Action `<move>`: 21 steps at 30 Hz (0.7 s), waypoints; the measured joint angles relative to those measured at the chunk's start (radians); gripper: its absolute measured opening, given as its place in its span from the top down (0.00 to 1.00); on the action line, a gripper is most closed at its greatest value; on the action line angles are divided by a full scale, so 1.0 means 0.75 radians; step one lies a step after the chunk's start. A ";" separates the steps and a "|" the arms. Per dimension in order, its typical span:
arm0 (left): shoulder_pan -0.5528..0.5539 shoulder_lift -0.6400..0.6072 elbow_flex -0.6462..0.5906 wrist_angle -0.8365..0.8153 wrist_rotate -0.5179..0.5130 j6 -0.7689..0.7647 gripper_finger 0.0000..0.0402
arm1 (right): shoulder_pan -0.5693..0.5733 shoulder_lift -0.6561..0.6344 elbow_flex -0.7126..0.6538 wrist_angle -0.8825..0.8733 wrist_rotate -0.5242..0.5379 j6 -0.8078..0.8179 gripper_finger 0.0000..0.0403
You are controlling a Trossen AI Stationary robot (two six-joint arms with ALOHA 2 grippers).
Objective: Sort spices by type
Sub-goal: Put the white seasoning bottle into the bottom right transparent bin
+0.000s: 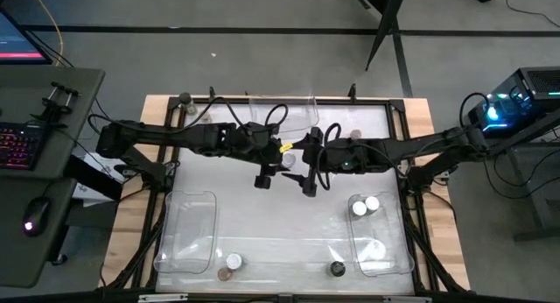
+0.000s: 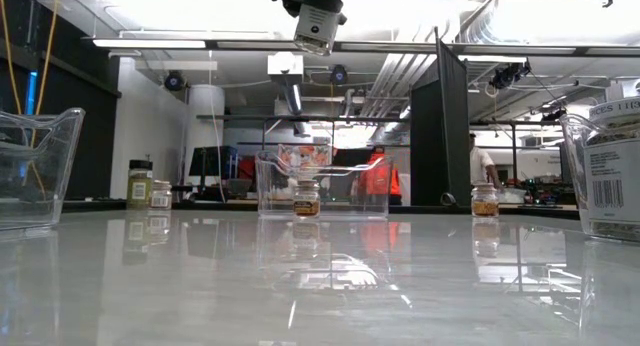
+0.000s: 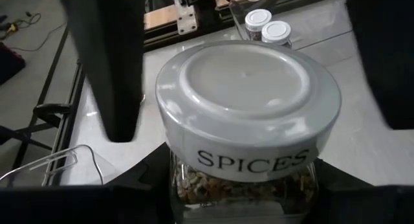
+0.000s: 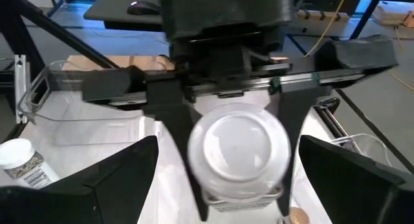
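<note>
My left gripper (image 1: 278, 161) holds a white-lidded spice jar (image 1: 288, 160) high over the middle of the table. The jar's label reads SPICES (image 3: 249, 160). My right gripper (image 1: 304, 160) faces it from the table's right side. It is open, and its fingers (image 4: 97, 185) stand wide on either side of the jar (image 4: 236, 149) without touching it. In the low view the jar (image 2: 318, 26) shows at the picture's top, far above the tabletop. My left gripper pinches the jar's glass body (image 3: 194, 185), just under the lid, between its two fingers (image 4: 178, 159). They reach in from the table's left, slanting down. The jar is lifted clear of the table, roughly upright with its lid up.
A clear bin (image 1: 280, 110) stands at the far middle, another (image 1: 188, 233) near left, and a third (image 1: 381, 237) near right holds white-lidded jars (image 1: 366, 206). Loose jars stand at the far left (image 1: 185, 99), far right (image 1: 354, 135) and near edge (image 1: 234, 262), (image 1: 337, 268).
</note>
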 joint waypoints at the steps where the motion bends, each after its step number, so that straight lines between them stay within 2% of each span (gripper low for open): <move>1: 0.000 0.000 0.000 0.000 0.000 0.000 0.57 | 0.000 0.000 0.000 0.002 -0.004 -0.001 0.08; 13: 0.000 0.000 0.000 -0.001 -0.010 0.000 0.57 | 0.000 0.001 0.000 -0.003 0.049 -0.062 0.10; 21: 0.009 0.000 0.000 -0.001 -0.010 0.001 0.57 | 0.000 0.001 0.000 -0.002 0.042 -0.123 0.31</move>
